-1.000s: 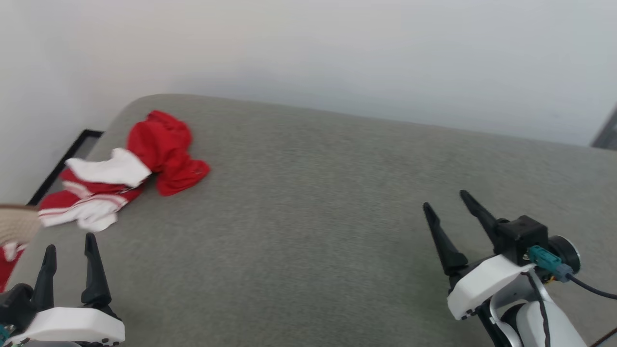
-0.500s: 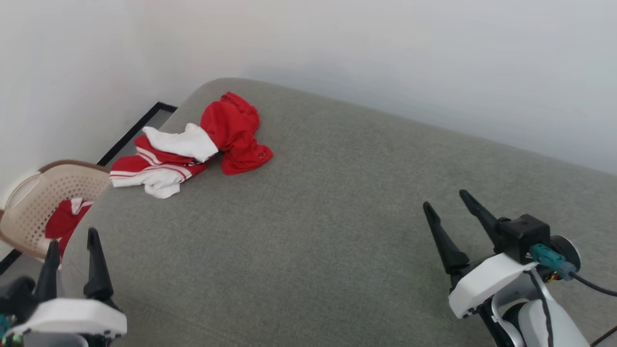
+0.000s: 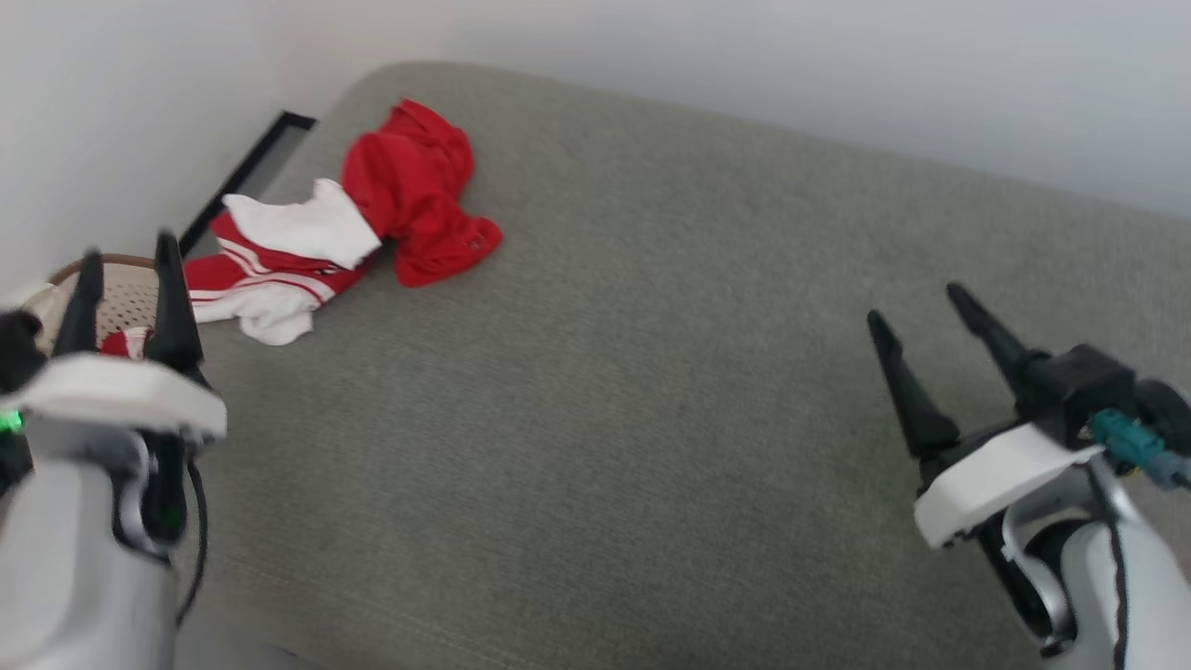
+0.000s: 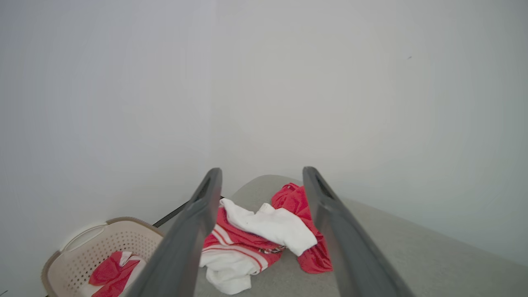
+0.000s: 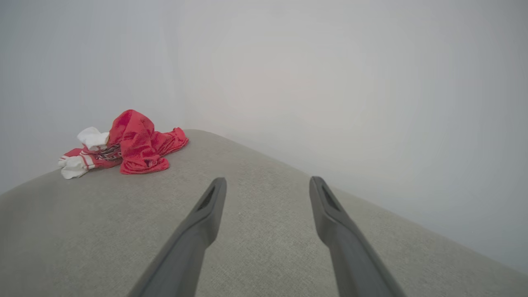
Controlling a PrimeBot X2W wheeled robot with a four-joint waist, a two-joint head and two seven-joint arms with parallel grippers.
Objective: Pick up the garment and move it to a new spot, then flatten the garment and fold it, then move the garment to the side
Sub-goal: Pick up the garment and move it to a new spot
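Garment [image 3: 414, 186] lies crumpled at far left corner of the grey surface [image 3: 651, 419]. Left gripper [image 3: 127, 249] and right gripper [image 3: 914, 303] stand wide open, empty; the left one should pinch a thick red fold.

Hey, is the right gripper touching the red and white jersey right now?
Apart. In the head view a broad stretch of bare grey fabric surface separates the open right gripper from the crumpled jersey near the far left corner.
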